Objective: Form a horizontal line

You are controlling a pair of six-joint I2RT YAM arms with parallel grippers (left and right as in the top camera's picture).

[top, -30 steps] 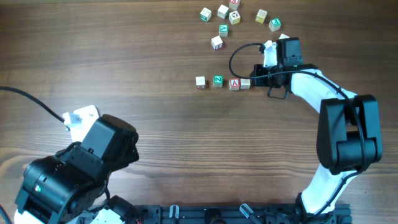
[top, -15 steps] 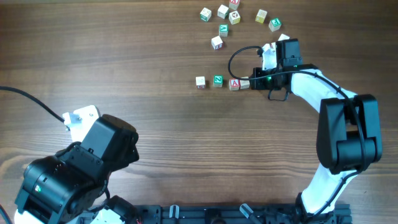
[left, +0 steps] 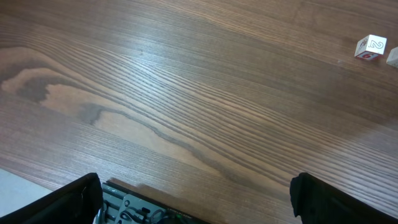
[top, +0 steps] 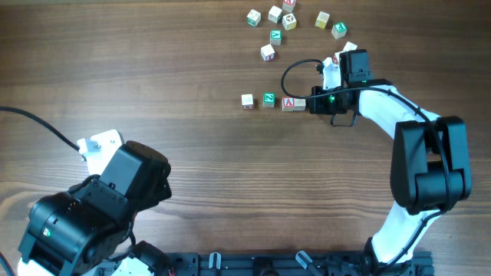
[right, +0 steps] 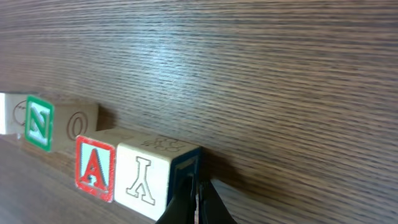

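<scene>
The right gripper (right: 196, 198) is closed on nothing, its tips touching the end face of the Y cube (right: 146, 180). That cube sits flush against the red A cube (right: 95, 169). Beyond them, with small gaps, stand the green-lettered cube (right: 38, 122) and the pale cube (top: 247, 100). Together the 4 make a roughly straight row (top: 269, 100) across the table (top: 153, 77). More loose cubes (top: 275, 14) lie scattered near the far edge. The left gripper (left: 196, 208) hangs wide open over bare wood, well apart from the row.
</scene>
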